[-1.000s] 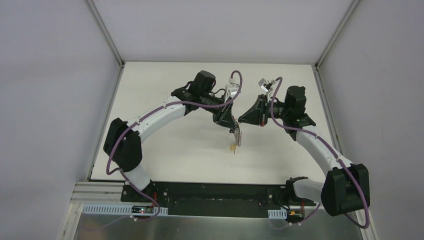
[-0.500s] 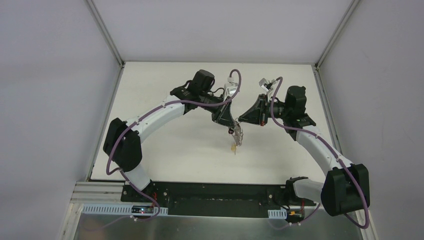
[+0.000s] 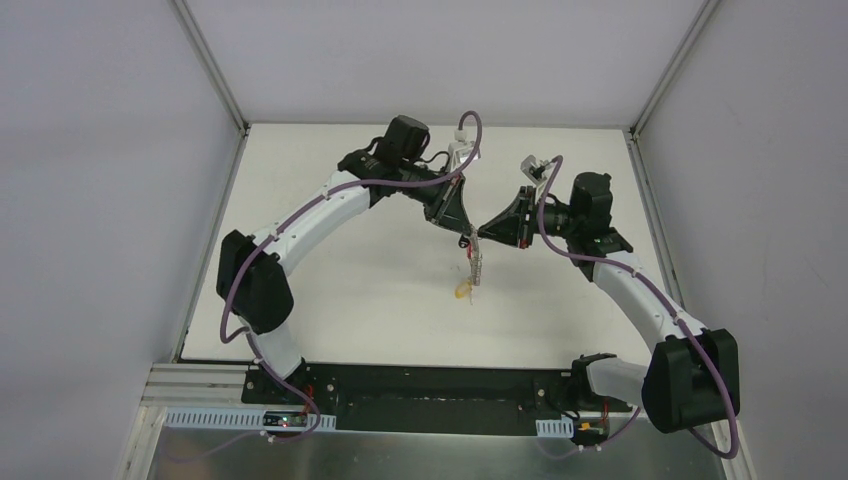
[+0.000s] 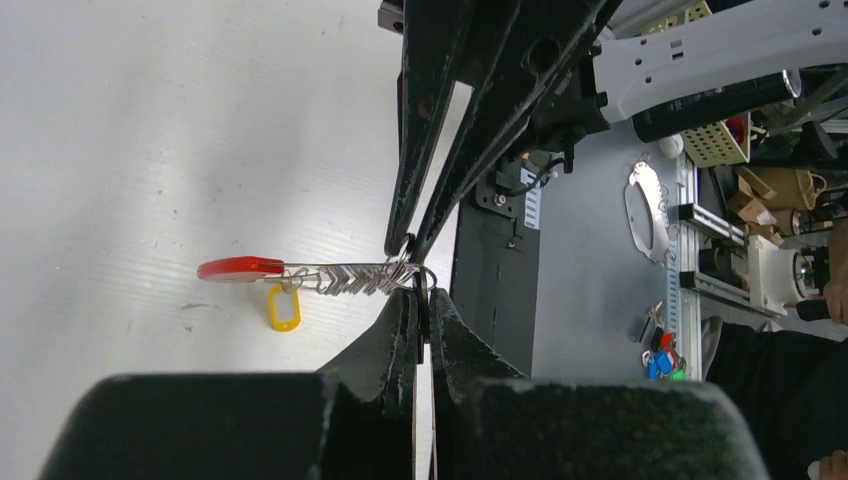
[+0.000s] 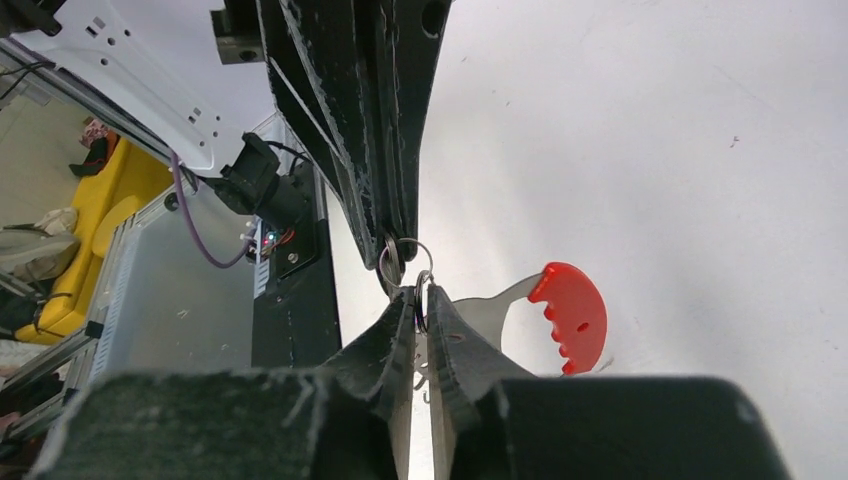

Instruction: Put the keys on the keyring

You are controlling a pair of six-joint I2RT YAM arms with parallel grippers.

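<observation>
Grips the keys [image 3: 477, 265] in mid-air above the table [image 3: 330, 290], claws tip to tip. Has the left gripper [image 4: 418, 298] clamped on a silver ring, slightly parted a second ago, now farther from the bases. Holds the right gripper [image 5: 420, 302] pinched on the same bunch. Dangles red-headed metal piece and yellow-headed key [image 4: 284, 307] below.

the keys [image 3: 477, 266] dangle centrally; bare table [image 3: 330, 300] surrounds them.

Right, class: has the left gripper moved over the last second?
Yes. The left gripper has shifted up the top view, toward the table's far edge.
</observation>
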